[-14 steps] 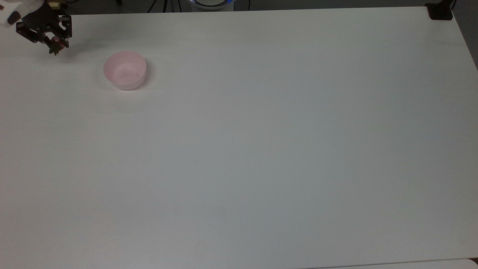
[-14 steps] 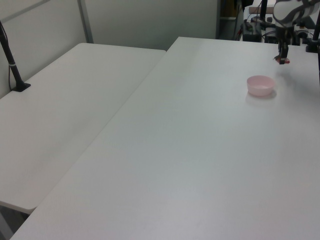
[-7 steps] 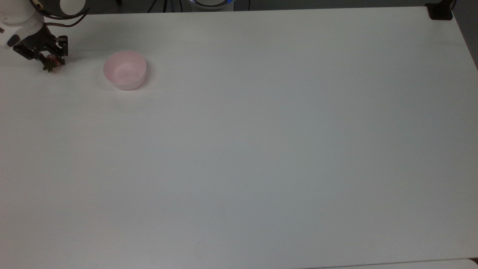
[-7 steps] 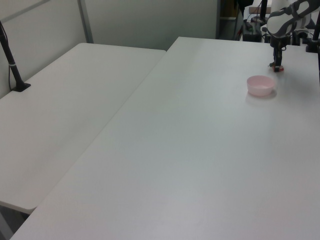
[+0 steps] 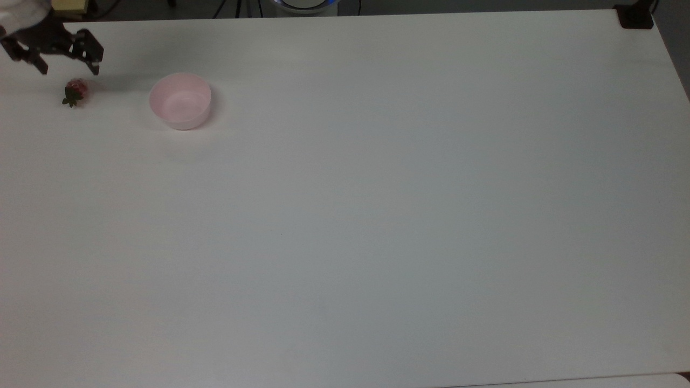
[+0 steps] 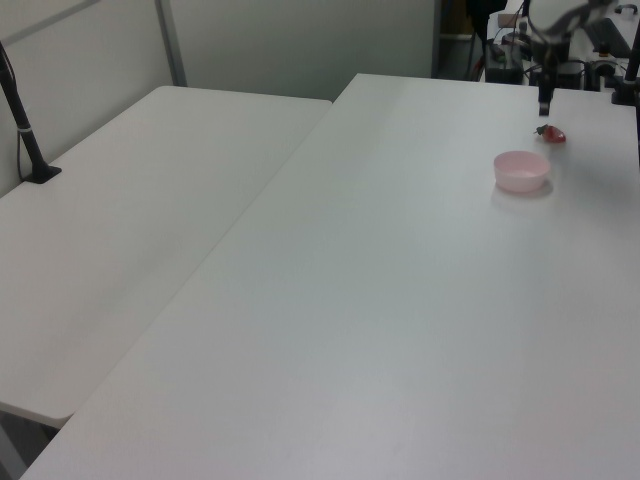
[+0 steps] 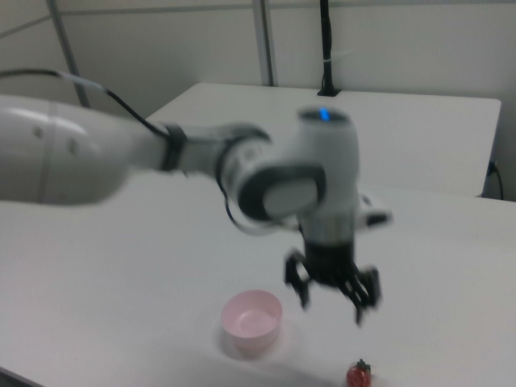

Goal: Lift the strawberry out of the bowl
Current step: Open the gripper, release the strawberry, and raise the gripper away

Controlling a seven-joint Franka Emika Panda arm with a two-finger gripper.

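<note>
The red strawberry [image 5: 75,91] with its green cap lies on the white table [image 5: 377,215], to the top view's left of the pale pink bowl [image 5: 180,101]. It also lies beyond the bowl [image 6: 522,171] as the strawberry [image 6: 552,133] in the left view, and at the bottom edge as the strawberry [image 7: 359,375] in the right view, right of the bowl [image 7: 252,321]. The bowl is empty. My gripper [image 5: 69,69] hangs open just above the strawberry, apart from it, with nothing between its fingers; the gripper [image 7: 330,308] shows the same in the right view.
A second white table [image 6: 130,230] adjoins at the left view's left, with a black post [image 6: 25,130] clamped on it. A black clamp [image 5: 635,16] sits at the top view's far right corner. My white arm [image 7: 121,161] reaches in from the right view's left.
The gripper lowered the strawberry to the table beside the bowl, opened, let it go and rose. The strawberry now lies free; the bowl stayed put.
</note>
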